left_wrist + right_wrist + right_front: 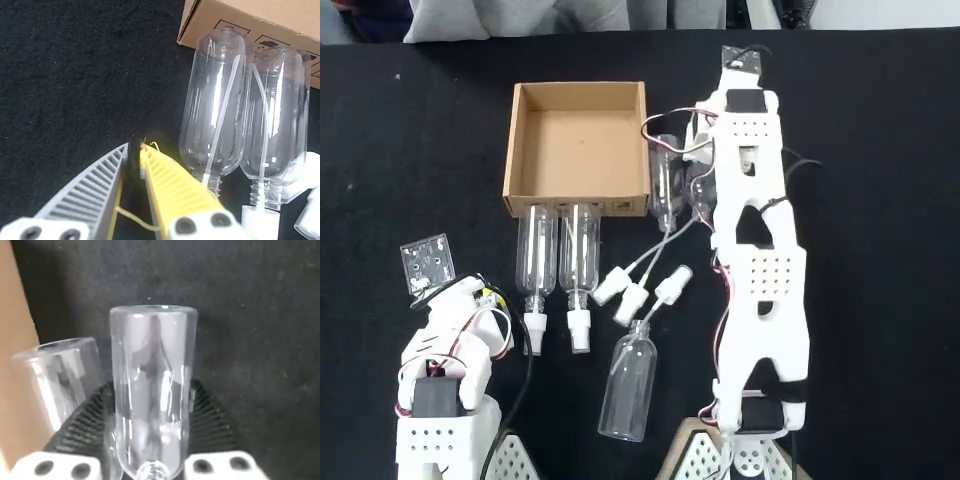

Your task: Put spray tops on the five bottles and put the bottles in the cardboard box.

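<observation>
The cardboard box (512, 150) stands at the back with nothing inside. Two clear bottles (537, 255) (579, 252) with white spray tops on lie side by side against its front wall. Several loose spray tops (632, 298) lie beside them, and an uncapped bottle (628, 385) lies nearer the front. My left gripper (134, 147) is shut and holds nothing, on the cloth just beside those capped bottles (215, 100). My right gripper (150, 385) is shut on a clear bottle (152, 370) next to the box's right wall (15, 365). Another bottle (60, 372) lies beside it.
The right arm (760, 290) stretches along the right side of the table and covers part of the bottles (665, 180) there. A black cloth (880, 200) covers the table, with free room at the far left and far right. A small circuit board (428, 262) is mounted on the left arm.
</observation>
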Available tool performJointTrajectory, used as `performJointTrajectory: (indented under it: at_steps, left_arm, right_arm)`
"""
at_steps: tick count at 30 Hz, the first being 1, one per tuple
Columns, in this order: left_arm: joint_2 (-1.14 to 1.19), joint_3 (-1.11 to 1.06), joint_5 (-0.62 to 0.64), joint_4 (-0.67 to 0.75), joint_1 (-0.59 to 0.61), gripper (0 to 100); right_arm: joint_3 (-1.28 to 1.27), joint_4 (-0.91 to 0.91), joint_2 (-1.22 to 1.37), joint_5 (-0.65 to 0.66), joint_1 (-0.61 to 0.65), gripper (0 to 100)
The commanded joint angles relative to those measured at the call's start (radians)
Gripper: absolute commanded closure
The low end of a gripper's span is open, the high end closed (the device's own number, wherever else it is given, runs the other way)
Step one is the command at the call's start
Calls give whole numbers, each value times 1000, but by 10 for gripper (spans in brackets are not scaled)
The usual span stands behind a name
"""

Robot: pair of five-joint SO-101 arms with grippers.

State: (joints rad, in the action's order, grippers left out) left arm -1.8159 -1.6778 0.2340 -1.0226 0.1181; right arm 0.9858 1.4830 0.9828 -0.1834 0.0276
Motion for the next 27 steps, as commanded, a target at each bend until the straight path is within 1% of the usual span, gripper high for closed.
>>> performJointTrajectory:
  at_steps: [1, 14, 18, 27]
  left_arm:
    - [3, -22, -2, -6, 1, 970]
    - [3, -22, -2, -6, 1, 970]
    - [3, -22, -2, -6, 1, 970]
    - [3, -22, -2, -6, 1, 970]
  right_arm:
    - [116, 46, -8, -2, -20, 973]
    - [314, 210, -5, -2, -52, 973]
    - [323, 270, -5, -2, -52, 973]
    - [317, 284, -10, -11, -92, 977]
